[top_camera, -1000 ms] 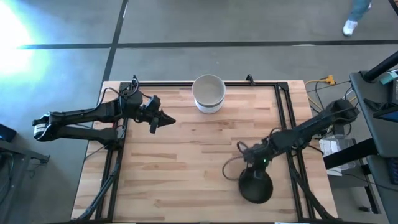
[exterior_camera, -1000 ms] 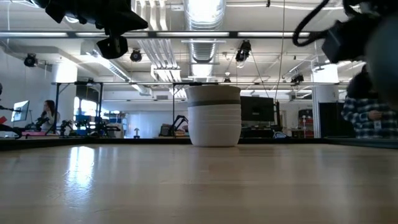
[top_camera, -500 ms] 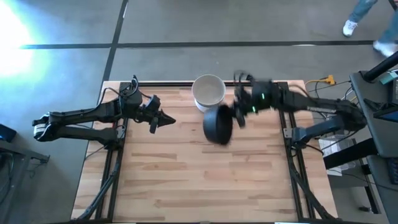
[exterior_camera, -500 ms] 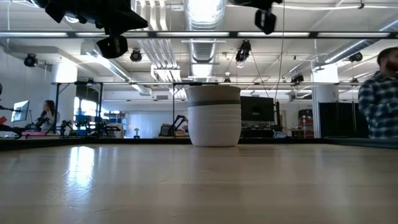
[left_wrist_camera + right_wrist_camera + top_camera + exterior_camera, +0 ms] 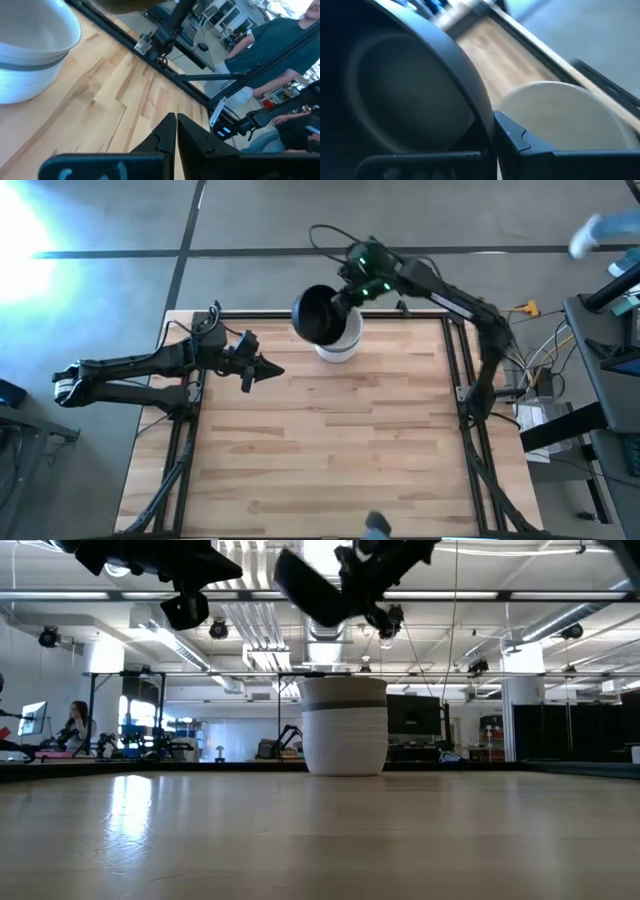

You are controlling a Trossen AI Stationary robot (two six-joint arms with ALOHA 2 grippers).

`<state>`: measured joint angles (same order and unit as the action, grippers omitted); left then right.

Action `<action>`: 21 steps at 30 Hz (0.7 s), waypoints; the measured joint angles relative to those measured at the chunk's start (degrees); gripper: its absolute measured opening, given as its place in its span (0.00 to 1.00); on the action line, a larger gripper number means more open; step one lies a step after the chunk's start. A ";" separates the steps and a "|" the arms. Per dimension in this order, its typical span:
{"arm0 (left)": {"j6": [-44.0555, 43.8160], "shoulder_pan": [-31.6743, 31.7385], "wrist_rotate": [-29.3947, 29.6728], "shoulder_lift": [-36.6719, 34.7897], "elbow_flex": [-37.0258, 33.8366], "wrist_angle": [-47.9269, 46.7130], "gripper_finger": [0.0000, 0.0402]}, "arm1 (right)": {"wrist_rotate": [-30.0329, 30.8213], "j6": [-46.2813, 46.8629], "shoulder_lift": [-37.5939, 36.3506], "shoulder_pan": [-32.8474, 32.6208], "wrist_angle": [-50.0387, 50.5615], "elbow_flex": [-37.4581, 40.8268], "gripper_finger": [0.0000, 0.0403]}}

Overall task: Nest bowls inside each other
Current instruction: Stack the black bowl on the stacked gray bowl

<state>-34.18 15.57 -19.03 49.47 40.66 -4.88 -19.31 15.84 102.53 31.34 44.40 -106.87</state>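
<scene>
High view: black bowl [image 5: 321, 315] held by the right gripper [image 5: 349, 297] at its rim, raised and tilted, overlapping the far-left edge of the stack of nested bowls [image 5: 337, 340] at the table's far edge. Jaws clamped on the bowl's wall, one finger inside and one outside, confirmed in the right wrist view, where the stack's white top rim [image 5: 565, 115] shows just beyond the black bowl [image 5: 405, 95]. Key relation: black bowl above the stack and offset slightly to the robot's left, mouth tilted rather than level; judged to need levelling and centring over the stack's opening before lowering.

Low view: black bowl [image 5: 312, 588] clear of the stack [image 5: 344, 726], with a visible gap between the two; stack upright, grey band near the top.

Left gripper [image 5: 268, 374] parked over the left part of the table, fingers [image 5: 165, 137] closed together, holding nothing; farther from the stack than the right.

Surface: pale wooden table [image 5: 320, 450] with a dark frame. Room beyond: open workshop, ceiling lights, a person [image 5: 270, 50] standing past the table edge.
</scene>
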 joint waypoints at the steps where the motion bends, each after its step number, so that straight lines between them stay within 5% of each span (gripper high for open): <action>1: 0.00 0.00 0.02 0.00 0.00 0.43 0.00 | 0.19 -0.90 2.99 0.79 3.54 -3.88 0.02; 8: 0.01 0.00 0.79 0.00 0.00 1.04 0.00 | 9.47 -7.59 19.06 5.21 26.55 -28.00 0.02; 21: 0.06 0.07 2.94 2.85 -0.02 2.49 0.00 | 14.85 -13.81 18.58 9.29 30.23 -20.47 0.02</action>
<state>-34.12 15.64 -16.09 52.33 40.64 -2.39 -4.46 2.03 121.10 40.63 74.63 -127.34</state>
